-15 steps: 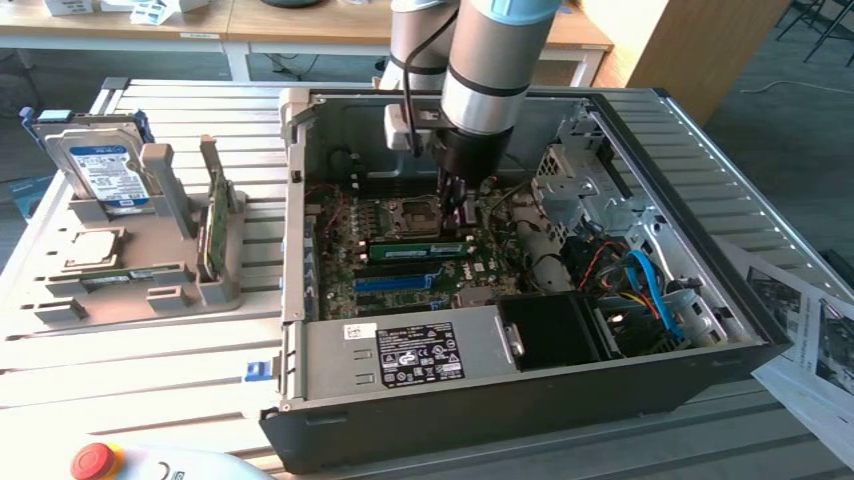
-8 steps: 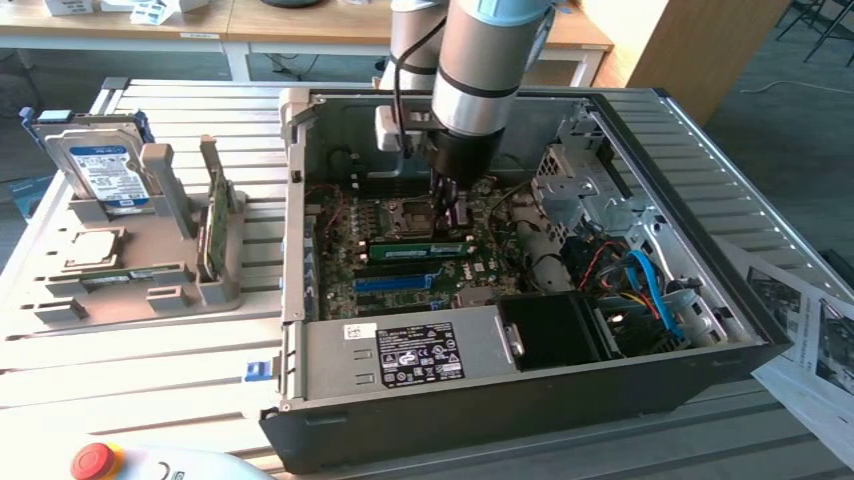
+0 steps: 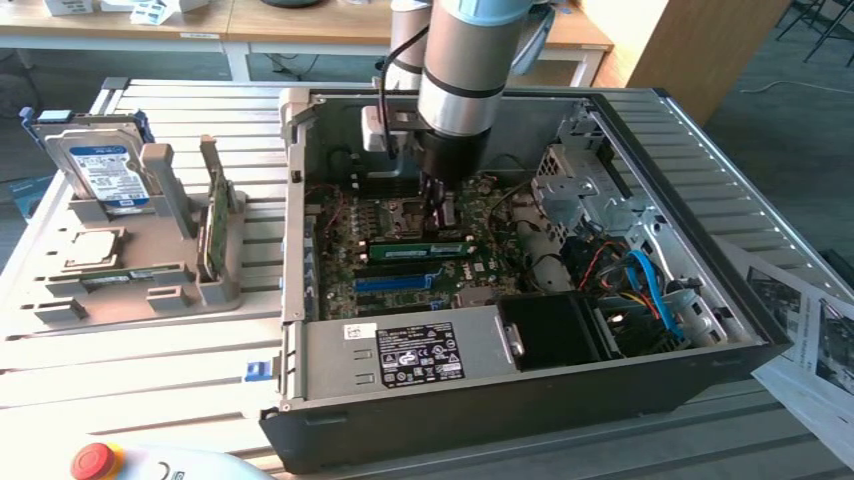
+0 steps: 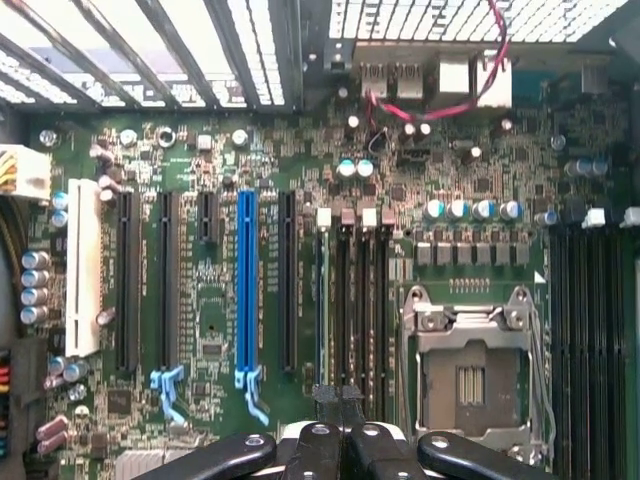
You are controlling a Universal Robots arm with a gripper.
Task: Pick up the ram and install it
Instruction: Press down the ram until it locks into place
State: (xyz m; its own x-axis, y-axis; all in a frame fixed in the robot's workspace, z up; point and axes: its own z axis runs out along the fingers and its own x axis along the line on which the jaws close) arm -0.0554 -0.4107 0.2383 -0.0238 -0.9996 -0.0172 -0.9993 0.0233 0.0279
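Hand [image 3: 441, 208]: clenched, fingers pressed together with nothing visible between them; lowered into the open computer case [image 3: 534, 372], tips just above the motherboard [image 3: 387, 270].
Hand, wrist view [image 4: 340, 402]: closed black fingertips hanging over the bank of memory slots [image 4: 355, 300], next to the processor socket [image 4: 470, 375].
Ram [image 3: 416, 247]: green stick standing on edge in a slot, just beside and below the fingertips; apparently seated, not gripped. Closed fingers judged suited to pressing on its top edge rather than carrying it.
Blue slot [image 3: 400, 283]: long, empty, parallel to the ram and nearer the power supply [image 3: 400, 355].
Holder [image 3: 160, 290]: grey moulded fixture on the bench [image 3: 174, 350], well apart from the hand at the exterior view's left; parts kept upright in pockets, presumably for an easy grasp from above.
Holder contents: hard drive [image 3: 100, 170] and the taller green card [image 3: 214, 225], both standing.
Exterior view, particular to it: arm, case walls, holder, and the ram's full side face.
Wrist view, particular to it: straight-down look at the slot rows, the blue slot [image 4: 246, 285] and the fingertips' alignment; ram's top edge too thin to pick out with certainty.
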